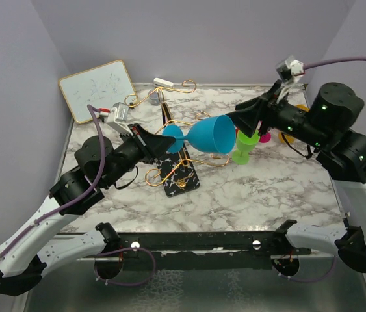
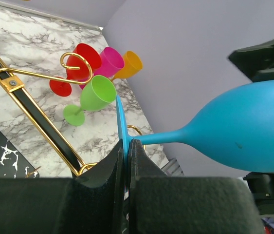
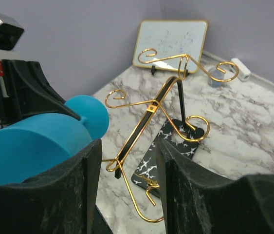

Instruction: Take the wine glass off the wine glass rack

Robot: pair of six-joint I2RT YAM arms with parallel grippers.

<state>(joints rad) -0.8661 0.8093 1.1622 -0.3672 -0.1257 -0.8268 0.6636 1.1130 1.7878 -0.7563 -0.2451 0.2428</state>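
Note:
The blue wine glass [image 1: 212,134] lies sideways in the air over the gold wire wine glass rack [image 1: 169,120], which stands on a black speckled base [image 1: 181,177]. My left gripper [image 1: 163,140] is shut on the glass's flat foot [image 2: 121,122]. The bowl [image 2: 244,129] points towards the right arm. My right gripper [image 1: 240,120] is open at the bowl's rim. In the right wrist view the bowl [image 3: 29,146] lies just outside my left finger [image 3: 89,180], and the rack [image 3: 149,109] shows between the fingers.
A green glass [image 1: 244,147] stands on the table right of the rack, with pink [image 2: 110,61], red [image 2: 85,57] and orange [image 2: 129,63] glasses behind it. A framed whiteboard [image 1: 98,88] leans at the back left. A small white object [image 1: 163,82] lies by the back wall.

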